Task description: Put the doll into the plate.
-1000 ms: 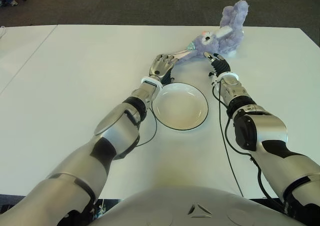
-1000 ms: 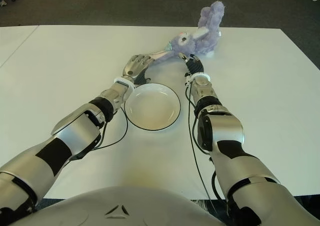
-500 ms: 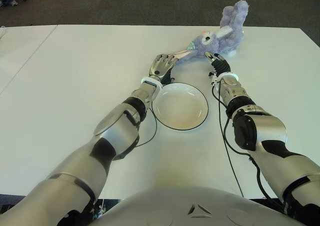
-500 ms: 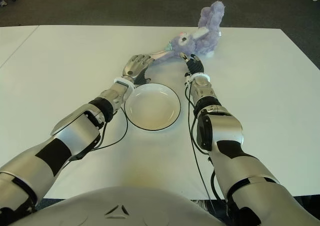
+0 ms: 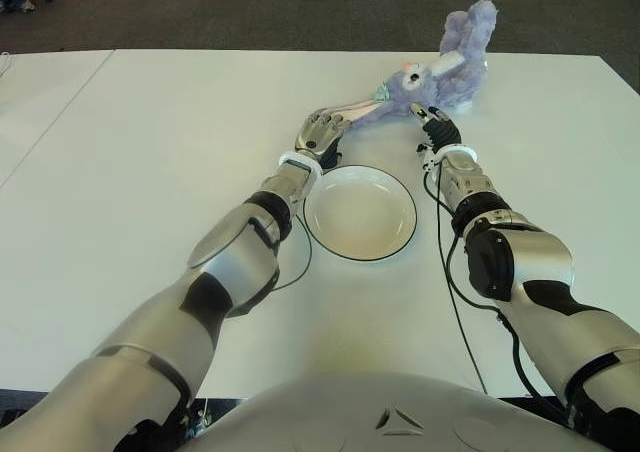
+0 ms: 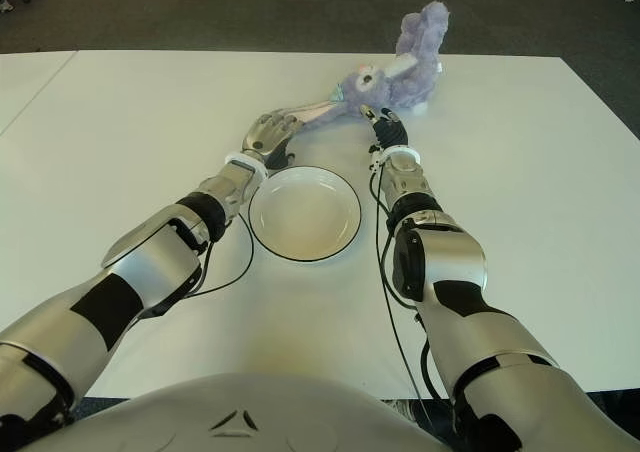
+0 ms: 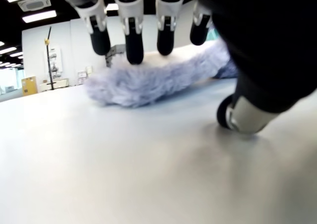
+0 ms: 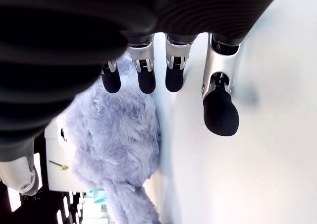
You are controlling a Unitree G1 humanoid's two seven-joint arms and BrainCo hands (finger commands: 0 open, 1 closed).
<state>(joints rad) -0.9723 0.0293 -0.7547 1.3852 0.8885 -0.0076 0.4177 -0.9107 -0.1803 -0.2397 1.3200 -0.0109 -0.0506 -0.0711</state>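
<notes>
Both the left robot hand (image 5: 322, 129) and right robot hand (image 5: 432, 123) flank the doll (image 5: 436, 70), fingers released; no writing readable.

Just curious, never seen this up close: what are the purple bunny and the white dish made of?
The fluffy purple plush rabbit looks like soft synthetic fur: shaggy fibres show. The round white dark-rimmed plate is smooth, slightly glossy, perhaps enamel or ceramic.
</notes>
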